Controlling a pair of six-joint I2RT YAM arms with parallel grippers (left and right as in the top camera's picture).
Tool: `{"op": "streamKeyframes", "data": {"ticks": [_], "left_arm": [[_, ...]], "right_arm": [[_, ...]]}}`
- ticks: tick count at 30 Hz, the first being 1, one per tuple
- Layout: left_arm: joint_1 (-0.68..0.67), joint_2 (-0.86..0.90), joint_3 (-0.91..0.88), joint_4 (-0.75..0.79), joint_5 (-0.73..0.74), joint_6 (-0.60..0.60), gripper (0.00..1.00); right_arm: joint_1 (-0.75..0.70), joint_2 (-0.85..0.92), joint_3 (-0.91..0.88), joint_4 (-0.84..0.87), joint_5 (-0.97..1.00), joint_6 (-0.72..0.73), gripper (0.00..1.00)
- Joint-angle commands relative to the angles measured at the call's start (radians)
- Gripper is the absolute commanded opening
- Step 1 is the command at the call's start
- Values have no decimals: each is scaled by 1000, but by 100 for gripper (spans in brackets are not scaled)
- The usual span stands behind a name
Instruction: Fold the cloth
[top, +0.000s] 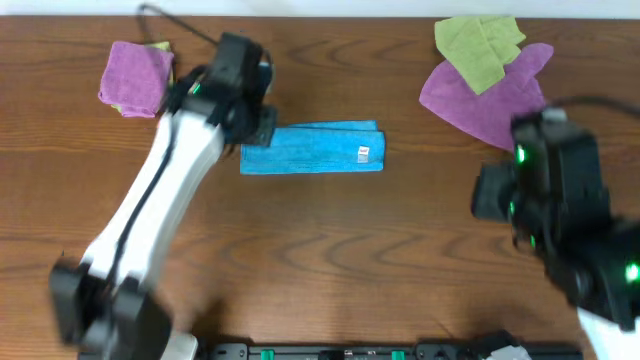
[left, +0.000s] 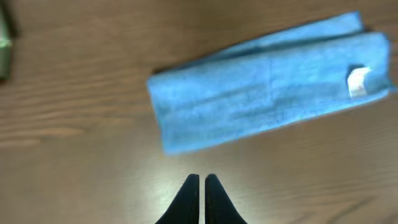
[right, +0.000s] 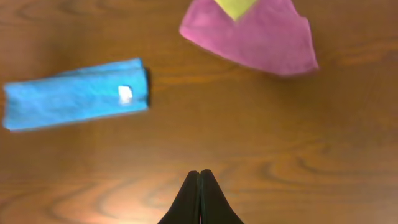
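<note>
Left gripper (left: 201, 178): the two black, tapered fingers are seen pressed together, nothing being held between them. The tips are poised over bare wood just beside the cloth (top: 312, 150), apart from it, at its left end. Right gripper (right: 199, 173): the fingers are likewise closed tip to tip and empty, over bare wood well to the right of the cloth.

The cloth is shown lying flat near the middle of the table (top: 330, 250), folded into a long, narrow rectangle running left to right. Its sky-blue surface appears soft and finely napped; a lower layer is exposed as a thin strip along the far edge. A small white tag (left: 357, 82) is seen at the right end; no writing can be read on it.

A purple cloth (top: 136, 78) is folded at the far left. At the far right, a second purple cloth (top: 485, 100) is spread out, partly overlain by a crumpled yellow-green cloth (top: 480, 45). The table is of dark brown wood grain.
</note>
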Motion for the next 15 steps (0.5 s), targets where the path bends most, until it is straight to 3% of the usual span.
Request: {"op": "streamKeyframes", "data": {"ticks": [1, 4, 8, 10, 15], "left_arm": [[11, -159, -190, 67, -23, 3, 6], [10, -243, -319, 177, -15, -4, 5], [20, -186, -354, 206, 92, -16, 6], [20, -101, -354, 258, 128, -59, 6], [18, 23, -354, 273, 57, -89, 6]], "right_arm": [[0, -107, -142, 47, 20, -36, 2], [-2, -175, -282, 163, -66, -80, 1], [-40, -151, -421, 337, -237, -99, 1], [-92, -58, -464, 454, -421, -114, 1], [-131, 138, -464, 572, -587, -131, 1]]}}
